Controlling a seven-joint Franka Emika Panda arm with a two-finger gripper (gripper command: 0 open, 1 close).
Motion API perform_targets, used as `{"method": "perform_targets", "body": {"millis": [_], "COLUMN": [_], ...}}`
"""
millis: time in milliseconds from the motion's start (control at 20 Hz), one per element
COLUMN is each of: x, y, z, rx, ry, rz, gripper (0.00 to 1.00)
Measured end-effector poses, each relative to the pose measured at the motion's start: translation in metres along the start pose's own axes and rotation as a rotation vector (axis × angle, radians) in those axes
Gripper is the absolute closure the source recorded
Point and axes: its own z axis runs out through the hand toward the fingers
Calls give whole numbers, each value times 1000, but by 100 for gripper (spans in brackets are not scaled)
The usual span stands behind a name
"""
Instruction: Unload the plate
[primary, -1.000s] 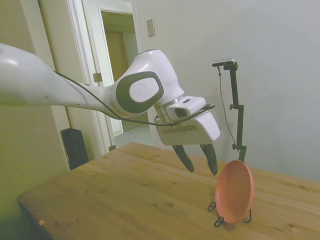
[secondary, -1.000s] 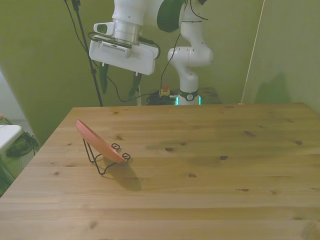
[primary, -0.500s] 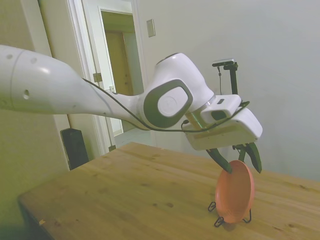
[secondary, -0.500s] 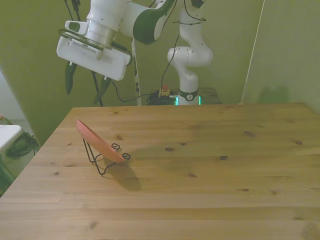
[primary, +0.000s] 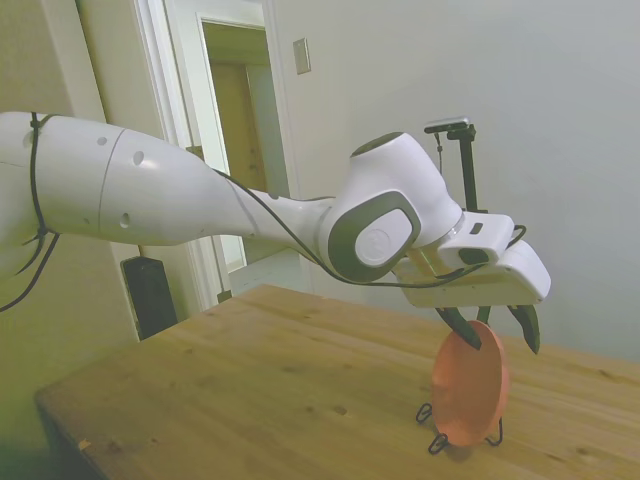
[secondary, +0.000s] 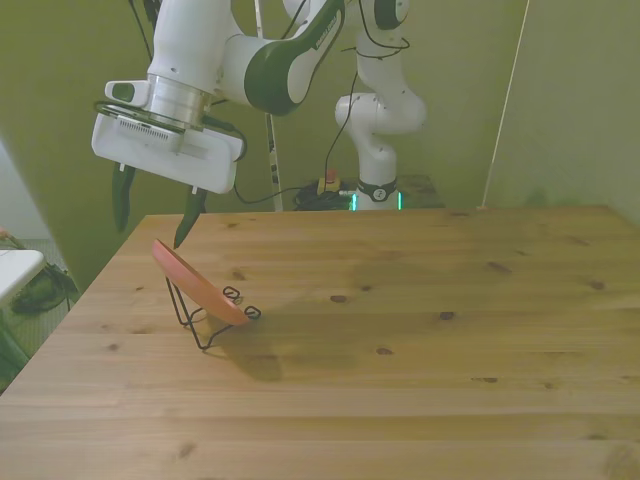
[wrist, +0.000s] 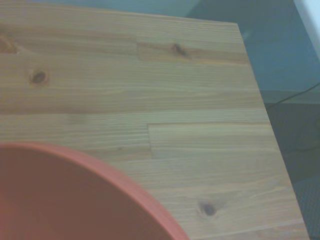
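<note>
The salmon-pink plate (secondary: 203, 286) leans tilted in a thin black wire stand (secondary: 212, 322) near the front view's left edge of the wooden table (secondary: 420, 330). My gripper (secondary: 150, 233) hangs open just above the plate's upper rim, one finger on each side of it, not touching. From the side, the plate (primary: 470, 392) stands almost on edge in the stand (primary: 437, 441), and the open gripper (primary: 497, 343) sits right over its top. In the wrist view the plate (wrist: 65, 200) fills one corner, close and blurred.
The table's edge (secondary: 95, 285) runs close beside the plate, and the wrist view shows the table's corner (wrist: 240, 35) with floor beyond. A doorway (primary: 240, 150) stands behind the table in the side view. Cables (secondary: 300, 195) lie behind the far edge.
The arm has swung across toward the plate. The open gripper went from the air well short of the plate to just above its upper rim. The plate has not moved.
</note>
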Motion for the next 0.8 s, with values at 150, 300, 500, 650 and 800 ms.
{"method": "perform_targets", "body": {"millis": [150,300,500,650,800], "x": [1,4,7,6,3], "y": [6,11,15,15,13], "z": [6,11,15,20,25], "rx": [-7,0,12,23,44], "ry": [-5,-11,-2,-1,-9], "rz": [-12,-14,-25,-26,-28], "gripper": [100,100,100,100,100]}}
